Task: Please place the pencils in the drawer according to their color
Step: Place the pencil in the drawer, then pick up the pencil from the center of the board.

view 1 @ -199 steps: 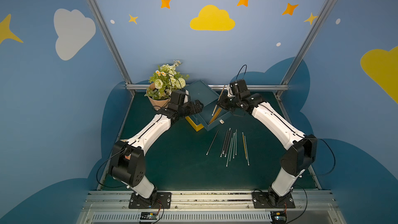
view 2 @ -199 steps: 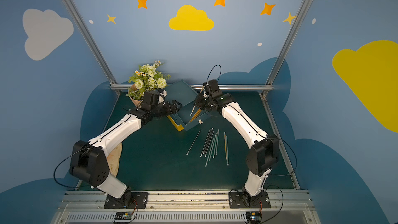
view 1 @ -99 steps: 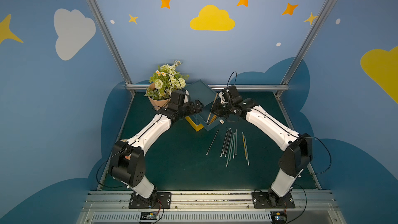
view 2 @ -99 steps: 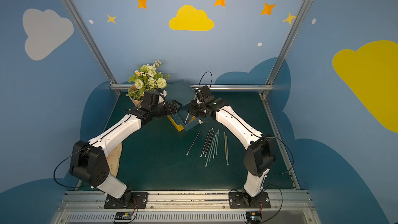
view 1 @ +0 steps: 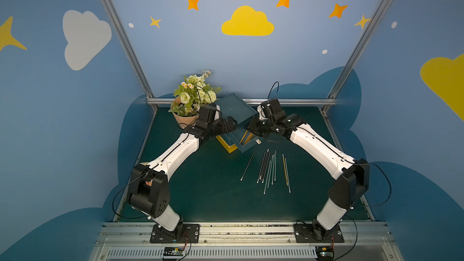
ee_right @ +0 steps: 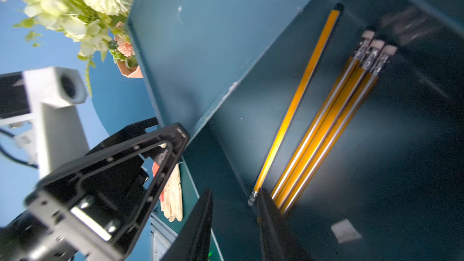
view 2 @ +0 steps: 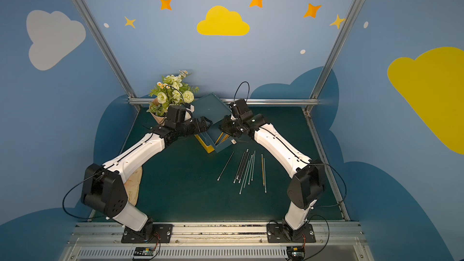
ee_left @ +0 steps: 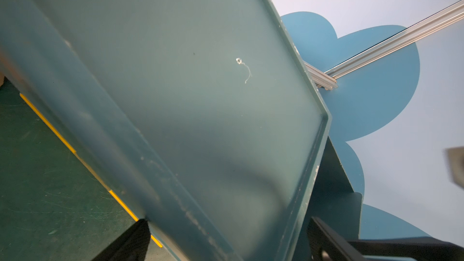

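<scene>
Pencils [view 1: 270, 171] on the worktop [view 1: 200, 192] lie nearer my right arm [view 1: 321, 151], pointing front to back; my right tool [ee_right: 234, 197] hangs half open, empty.

The cabinet [view 1: 233, 109] stands at the table's [view 1: 200, 197] back, flowers [view 1: 193, 96] on its left, four pencils [ee_right: 321, 131] in its open drawer [ee_right: 414, 146] — more pencils [view 1: 268, 169] lie side by side before it.

The yellow pencils [ee_right: 324, 131] in the drawer [ee_right: 401, 146] lose their lower ends behind the right gripper [ee_right: 234, 192]. The left gripper [ee_left: 228, 222] is cut off by the left wrist view's edge, so whether its jaws clamp the teal panel [ee_left: 200, 96] cannot be told. A blurred grey shape [ee_left: 455, 166] is unidentifiable.
</scene>
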Motion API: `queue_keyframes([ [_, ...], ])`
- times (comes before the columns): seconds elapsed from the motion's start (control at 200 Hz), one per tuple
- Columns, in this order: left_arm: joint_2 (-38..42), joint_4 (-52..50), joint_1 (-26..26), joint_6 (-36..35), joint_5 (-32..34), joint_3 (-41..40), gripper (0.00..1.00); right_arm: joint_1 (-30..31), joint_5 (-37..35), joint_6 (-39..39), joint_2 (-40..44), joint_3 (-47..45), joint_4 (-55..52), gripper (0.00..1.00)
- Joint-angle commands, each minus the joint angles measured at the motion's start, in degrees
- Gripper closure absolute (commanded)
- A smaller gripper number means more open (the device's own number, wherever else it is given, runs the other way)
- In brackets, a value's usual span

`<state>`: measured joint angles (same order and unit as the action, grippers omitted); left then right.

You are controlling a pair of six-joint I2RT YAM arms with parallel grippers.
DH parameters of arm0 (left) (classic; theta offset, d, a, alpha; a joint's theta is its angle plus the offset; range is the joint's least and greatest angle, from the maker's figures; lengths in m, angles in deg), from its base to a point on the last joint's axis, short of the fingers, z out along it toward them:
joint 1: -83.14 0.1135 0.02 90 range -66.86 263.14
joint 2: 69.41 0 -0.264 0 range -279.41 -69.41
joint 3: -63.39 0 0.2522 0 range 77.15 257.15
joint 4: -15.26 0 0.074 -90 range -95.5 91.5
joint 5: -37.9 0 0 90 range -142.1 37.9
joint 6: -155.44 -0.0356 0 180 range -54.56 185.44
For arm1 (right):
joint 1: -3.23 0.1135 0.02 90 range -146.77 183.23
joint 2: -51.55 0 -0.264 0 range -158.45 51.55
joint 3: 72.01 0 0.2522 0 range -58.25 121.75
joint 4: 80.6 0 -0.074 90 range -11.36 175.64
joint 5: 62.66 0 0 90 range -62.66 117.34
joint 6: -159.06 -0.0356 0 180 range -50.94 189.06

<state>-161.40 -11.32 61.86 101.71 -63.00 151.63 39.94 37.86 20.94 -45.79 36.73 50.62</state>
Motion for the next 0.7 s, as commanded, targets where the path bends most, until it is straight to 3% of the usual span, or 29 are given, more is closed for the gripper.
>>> queue_keyframes([
  [0.0, 0.6, -0.1, 0.0, -0.6, 0.0, 0.3, 0.00, -1.4, -1.4, 2.6, 6.5, -2.5, -2.4, 0.65],
  [0.355, 0.6, -0.1, -0.1, -0.8, -0.5, 0.4, 0.00, -6.0, -10.3, 8.9, 23.4, -27.5, -5.6, 0.61],
  [0.531, 0.6, 0.0, -0.1, -0.7, -0.6, 0.4, 0.00, -7.7, -12.1, 10.0, 24.0, -37.9, -6.0, 0.61],
  [0.696, 0.4, -0.1, -0.2, -0.7, -0.8, 0.5, 0.00, -9.2, -13.5, 9.0, 19.5, -40.3, -7.2, 0.60],
])
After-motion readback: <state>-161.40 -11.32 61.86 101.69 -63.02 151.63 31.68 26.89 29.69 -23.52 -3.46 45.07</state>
